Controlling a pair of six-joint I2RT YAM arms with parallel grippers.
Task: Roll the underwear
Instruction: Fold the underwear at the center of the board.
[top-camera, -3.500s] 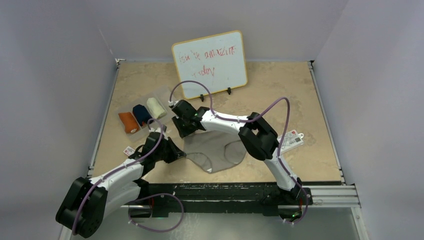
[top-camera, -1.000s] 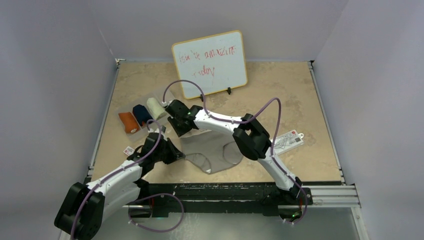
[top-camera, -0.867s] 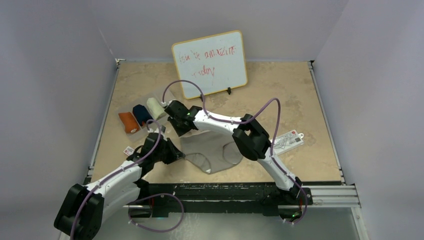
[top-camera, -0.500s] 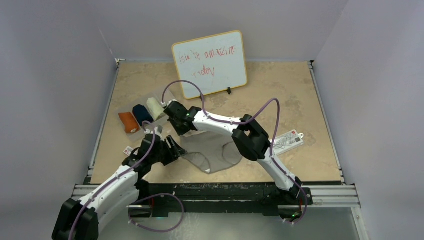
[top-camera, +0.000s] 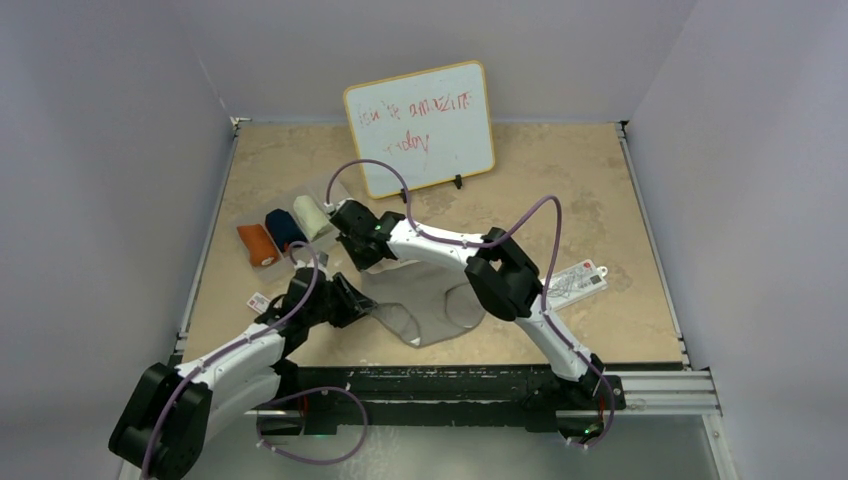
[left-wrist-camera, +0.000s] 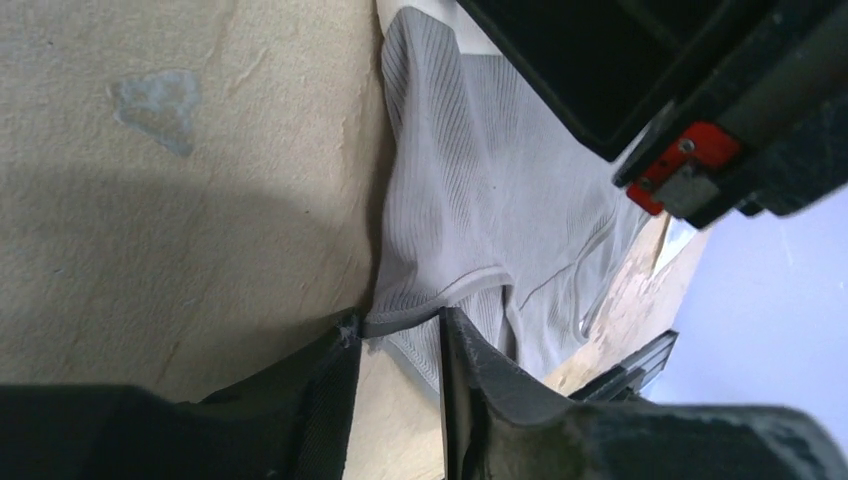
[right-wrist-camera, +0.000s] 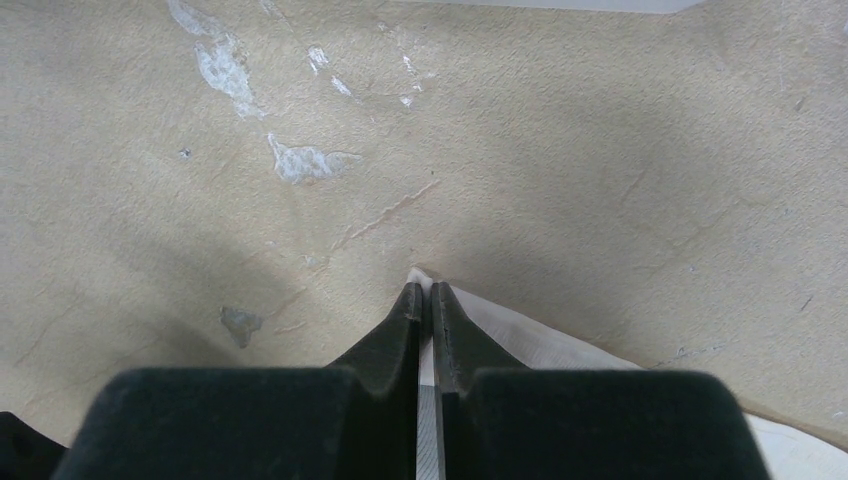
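L end effector (left-wrist-camera: 397, 325) part-spread astride grey underwear (left-wrist-camera: 470, 200) hem; R end effector (right-wrist-camera: 423, 293) pinching corner.

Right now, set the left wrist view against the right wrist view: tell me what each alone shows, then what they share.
Left wrist only: the grey underwear spread out with its ribbing and leg hem, the hem lying between the parted left fingers, and a black machine part with a red tab overhead. Right wrist only: the right fingers pinched shut on a pale corner of the cloth, with scuff marks on the table ahead. Both: the same garment lying on the tan table.
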